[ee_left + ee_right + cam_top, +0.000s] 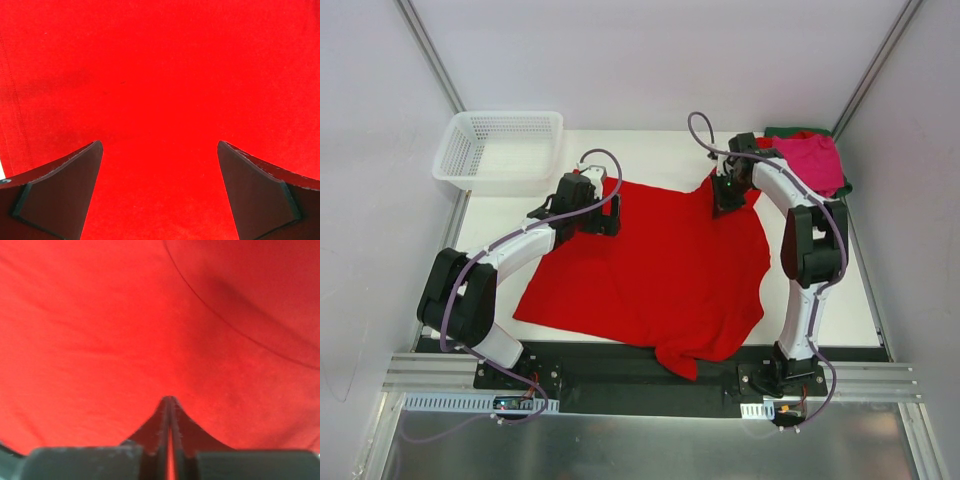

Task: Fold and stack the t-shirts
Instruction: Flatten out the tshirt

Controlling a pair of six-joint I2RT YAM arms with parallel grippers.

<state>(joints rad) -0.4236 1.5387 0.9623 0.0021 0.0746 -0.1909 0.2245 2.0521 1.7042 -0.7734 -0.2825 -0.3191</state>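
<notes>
A bright red t-shirt lies spread across the table, a sleeve hanging over the near edge. Over the shirt's far left corner my left gripper hovers open, red cloth filling the gap between its fingers. At the far right corner my right gripper is shut and empty above the shirt; in the right wrist view the thin strip of red between the closed jaws is the shirt beyond them. A magenta-pink t-shirt lies bunched on a dark green one at the back right.
A white mesh basket stands at the back left corner, holding nothing I can see. White walls with metal frame posts close in the table on both sides. The arm bases sit on a black rail along the near edge.
</notes>
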